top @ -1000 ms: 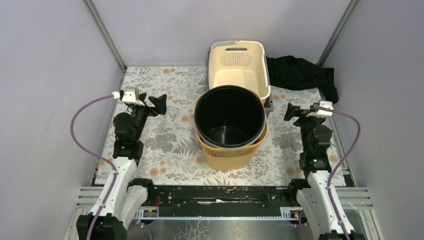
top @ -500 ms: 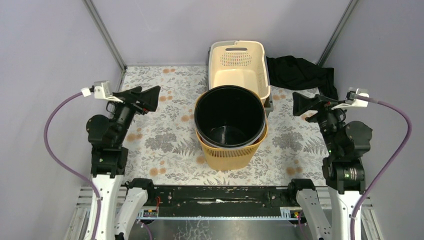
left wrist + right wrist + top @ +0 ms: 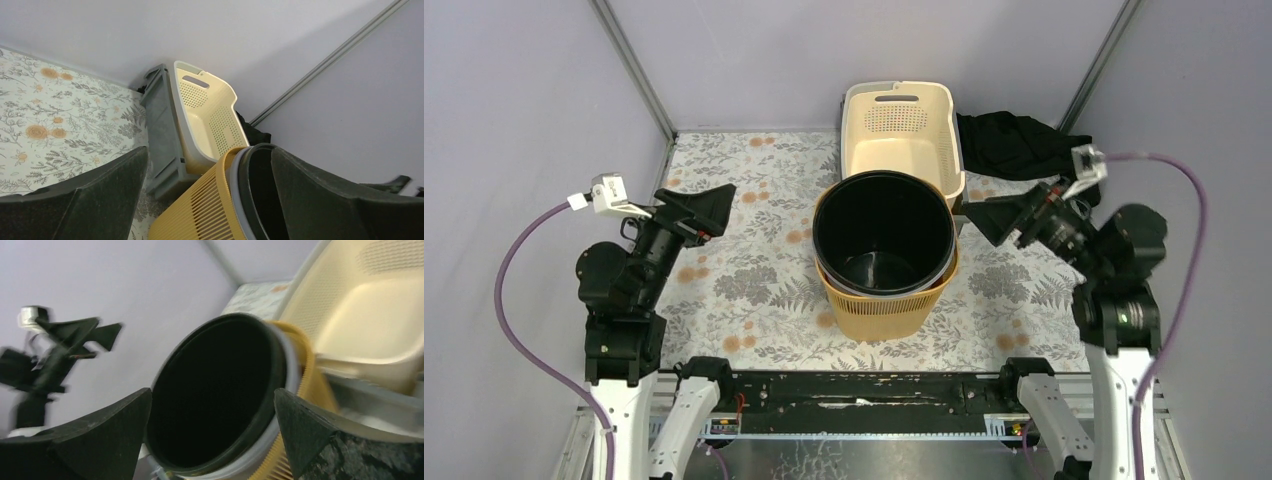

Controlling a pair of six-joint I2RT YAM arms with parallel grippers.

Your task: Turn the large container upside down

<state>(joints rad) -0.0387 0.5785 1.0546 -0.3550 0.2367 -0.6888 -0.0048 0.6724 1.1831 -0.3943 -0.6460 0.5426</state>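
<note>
The large container (image 3: 884, 310) is a yellow ribbed bin with a black inner bucket (image 3: 882, 232). It stands upright mid-table, mouth up. My left gripper (image 3: 716, 208) hangs open to its left, well apart, pointing at it. In the left wrist view the ribbed wall (image 3: 200, 210) shows between the spread fingers of the left gripper (image 3: 209, 150). On the other side my right gripper (image 3: 982, 222) is open, close to the rim without touching it. The right wrist view looks into the black mouth (image 3: 215, 370) between the right gripper's (image 3: 212, 390) fingers. Neither holds anything.
A cream perforated laundry basket (image 3: 899, 130) on a grey frame leans right behind the container. A black cloth (image 3: 1024, 145) lies in the back right corner. A floral cover (image 3: 754, 280) is spread over the table, with walls on three sides.
Both arms have risen from a folded pose and turned their grippers toward the container. The right gripper has moved left, nearer the rim. Both stayed open.
</note>
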